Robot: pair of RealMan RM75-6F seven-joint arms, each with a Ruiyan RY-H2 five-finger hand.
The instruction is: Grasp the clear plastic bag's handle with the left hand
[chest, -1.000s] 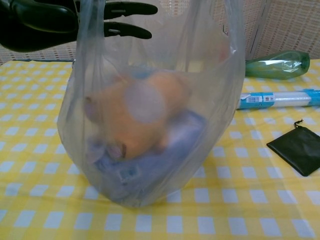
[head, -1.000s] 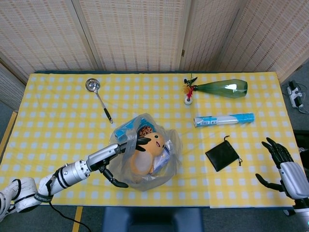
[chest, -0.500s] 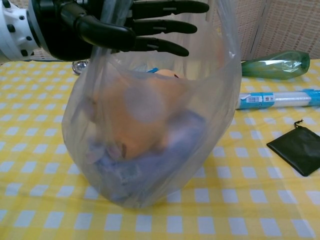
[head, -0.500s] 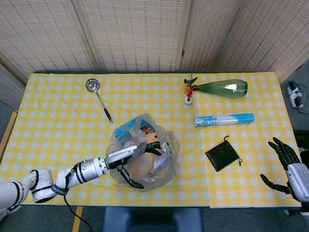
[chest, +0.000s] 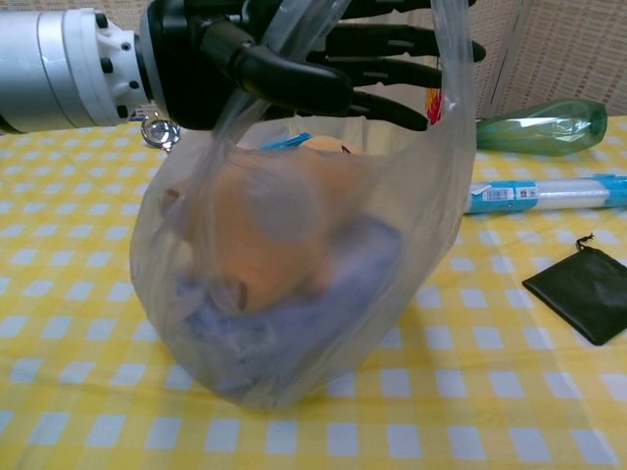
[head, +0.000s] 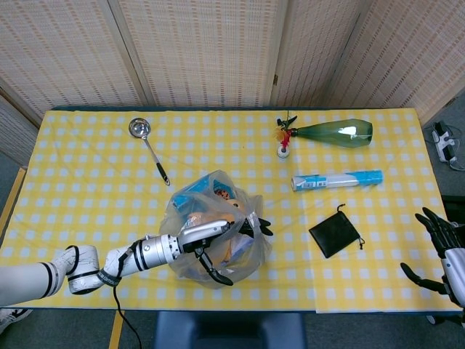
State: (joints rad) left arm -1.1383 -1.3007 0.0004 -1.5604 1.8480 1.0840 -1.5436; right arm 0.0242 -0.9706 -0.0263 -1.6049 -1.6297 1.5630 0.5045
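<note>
The clear plastic bag point(head: 190, 212) stands near the table's front edge, holding an orange plush toy point(chest: 265, 211) and blue packets. My left hand point(head: 212, 234) reaches from the left across the bag's mouth, fingers stretched out and apart. In the chest view, a strip of the bag's handle point(chest: 227, 132) drapes across the left hand point(chest: 284, 59), between the thumb and the straight fingers point(chest: 411, 44). The fingers are not closed on the plastic. My right hand point(head: 442, 251) hovers off the table's front right corner, fingers spread and holding nothing.
A black pouch point(head: 334, 233) lies right of the bag, with a blue-and-white tube point(head: 338, 179) behind it. A green bottle point(head: 334, 132) and a small red-and-white figure point(head: 283, 145) sit at the back. A ladle point(head: 147, 145) lies at the back left.
My left hand has moved right, deeper across the bag's mouth, and the handle strip now lies over it. My right hand has drifted right and slightly up.
</note>
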